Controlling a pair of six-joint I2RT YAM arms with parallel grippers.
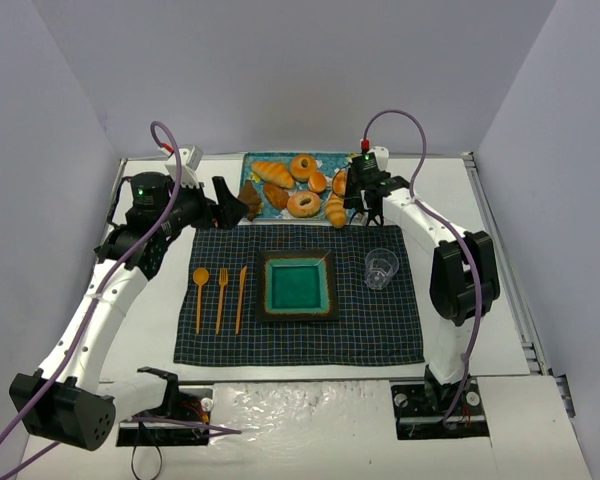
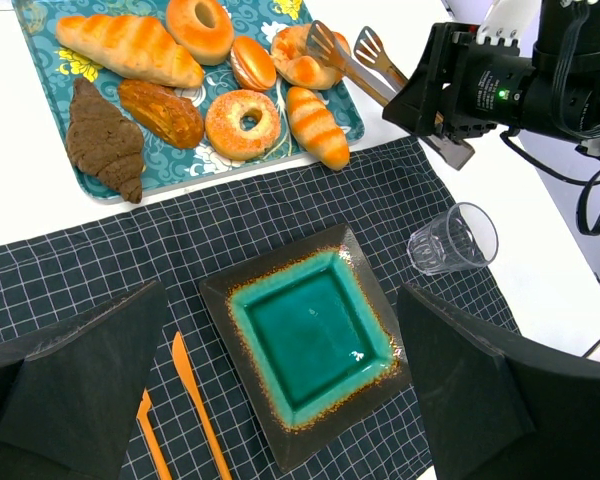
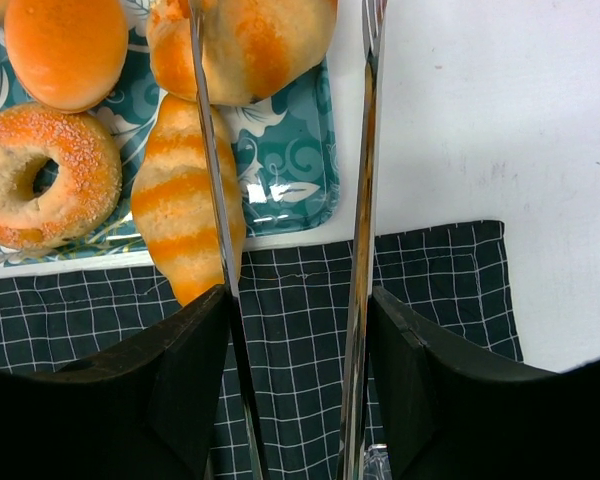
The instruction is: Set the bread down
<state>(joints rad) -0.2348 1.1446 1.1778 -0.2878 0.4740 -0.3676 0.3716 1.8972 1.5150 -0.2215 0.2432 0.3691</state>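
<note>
Nearest the lens, our right hand (image 3: 298,295) is clamped on the metal tongs (image 3: 361,230), whose two arms stand apart. We find the bread (image 3: 250,45) at the top centre of the right wrist view, on the right-hand corner of the patterned tray (image 3: 300,170), with one tong arm crossing in front of it and the other over the white surface (image 3: 480,120). Our left hand (image 2: 280,292) holds nothing, fingers wide apart.

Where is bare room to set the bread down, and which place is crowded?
The teal plate is bare. The placemat is free along its near edge and between plate and glass. The tray is crowded with pastries, tongs above it.
</note>
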